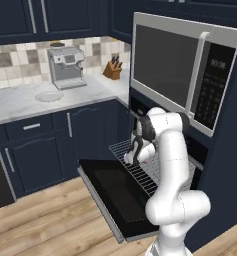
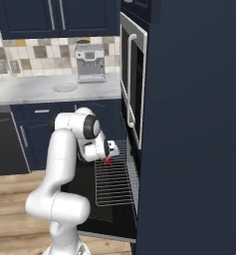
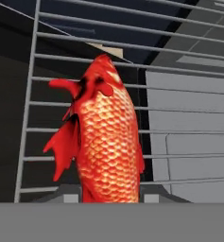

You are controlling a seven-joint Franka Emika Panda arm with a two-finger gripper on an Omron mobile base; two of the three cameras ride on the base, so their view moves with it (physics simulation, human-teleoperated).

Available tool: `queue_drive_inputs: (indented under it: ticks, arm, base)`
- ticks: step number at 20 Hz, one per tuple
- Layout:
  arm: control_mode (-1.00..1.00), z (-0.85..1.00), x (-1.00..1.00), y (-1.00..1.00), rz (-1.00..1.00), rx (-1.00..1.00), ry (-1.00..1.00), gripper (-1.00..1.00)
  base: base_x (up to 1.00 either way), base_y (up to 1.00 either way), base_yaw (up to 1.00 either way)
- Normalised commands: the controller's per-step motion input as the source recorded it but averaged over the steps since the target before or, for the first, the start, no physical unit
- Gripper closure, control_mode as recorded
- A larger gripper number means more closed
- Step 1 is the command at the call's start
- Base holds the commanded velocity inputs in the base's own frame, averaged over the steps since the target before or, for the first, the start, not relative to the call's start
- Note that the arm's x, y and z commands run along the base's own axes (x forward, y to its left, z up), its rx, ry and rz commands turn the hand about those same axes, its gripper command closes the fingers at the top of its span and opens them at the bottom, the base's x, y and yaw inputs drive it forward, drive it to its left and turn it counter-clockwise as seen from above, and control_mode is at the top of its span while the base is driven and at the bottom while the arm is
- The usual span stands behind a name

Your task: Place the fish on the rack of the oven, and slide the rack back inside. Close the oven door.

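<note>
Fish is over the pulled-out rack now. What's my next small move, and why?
Probably lower a touch and open the gripper. The fish sits between the fingers right above the rack, which is pulled out over the dropped oven door. In the hand view the bars lie just behind the fish, so release should land it there.

1. No word, brand or sign can be read anywhere here, only blurred clock-like digits on the microwave's display.
2. The microwave has a keypad panel along its right edge, but the other marks on it are pale specks too small and blurred to make out.
3. The coffee machine at the back edge of the counter has a dark front panel with nothing legible on it.
4. The oven control strip is plain dark to my eye.
</note>
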Motion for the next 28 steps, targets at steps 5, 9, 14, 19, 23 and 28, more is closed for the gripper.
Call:
queue_drive_inputs:
  ticks: [5, 9, 14, 19, 23, 28]
  arm:
    - [-1.00, -0.48, 0.46, -0.18, 0.00, -0.01, 0.00, 1.00]
    - [-1.00, -0.48, 0.54, -0.14, 0.00, 0.00, 0.00, 1.00]
    - [-1.00, -0.52, 0.43, -0.13, 0.00, 0.00, 0.00, -1.00]
    - [-1.00, 0.05, -0.08, 0.12, 0.00, -0.01, 0.00, -1.00]
    - [-1.00, 0.56, -0.49, 0.28, 0.01, -0.02, 0.00, -1.00]
    - [-1.00, 0.44, -0.55, 0.86, 0.00, -0.10, 0.00, -1.00]
  base:
    - [0.00, 0.00, 0.00]
    - [0.00, 0.00, 0.00]
    - [0.00, 0.00, 0.00]
    - [0.00, 0.00, 0.00]
    - [0.00, 0.00, 0.00]
    - [0.00, 0.00, 0.00]
